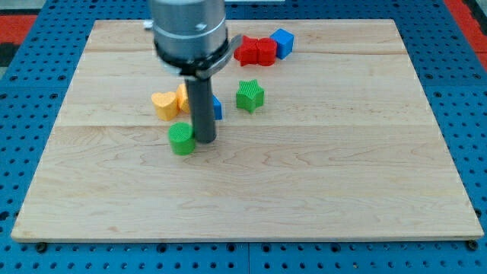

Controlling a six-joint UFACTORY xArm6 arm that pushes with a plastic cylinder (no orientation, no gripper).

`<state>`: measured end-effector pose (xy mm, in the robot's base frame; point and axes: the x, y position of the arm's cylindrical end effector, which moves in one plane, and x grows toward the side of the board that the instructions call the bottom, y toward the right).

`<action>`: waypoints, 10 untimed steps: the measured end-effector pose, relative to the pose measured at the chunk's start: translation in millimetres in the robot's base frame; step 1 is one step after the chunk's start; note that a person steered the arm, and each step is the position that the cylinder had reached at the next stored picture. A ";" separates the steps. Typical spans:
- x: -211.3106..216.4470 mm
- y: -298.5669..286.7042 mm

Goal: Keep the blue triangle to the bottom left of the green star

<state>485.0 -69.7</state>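
The green star [249, 95] lies above the board's middle. The blue triangle [218, 108] sits just to its lower left, mostly hidden behind my rod; only its right edge shows. My tip [204, 140] rests on the board right below the blue triangle and just right of a green round block [182, 139], touching or nearly touching it.
A yellow heart-like block [163, 104] and another yellow piece [183, 97] lie left of the rod. Red blocks [255, 52] and a blue cube [282, 43] sit near the board's top edge. The wooden board [319, 183] lies on a blue pegboard surface.
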 end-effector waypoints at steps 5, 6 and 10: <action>-5.4 -75.5; -27.2 -83.0; -18.8 -135.4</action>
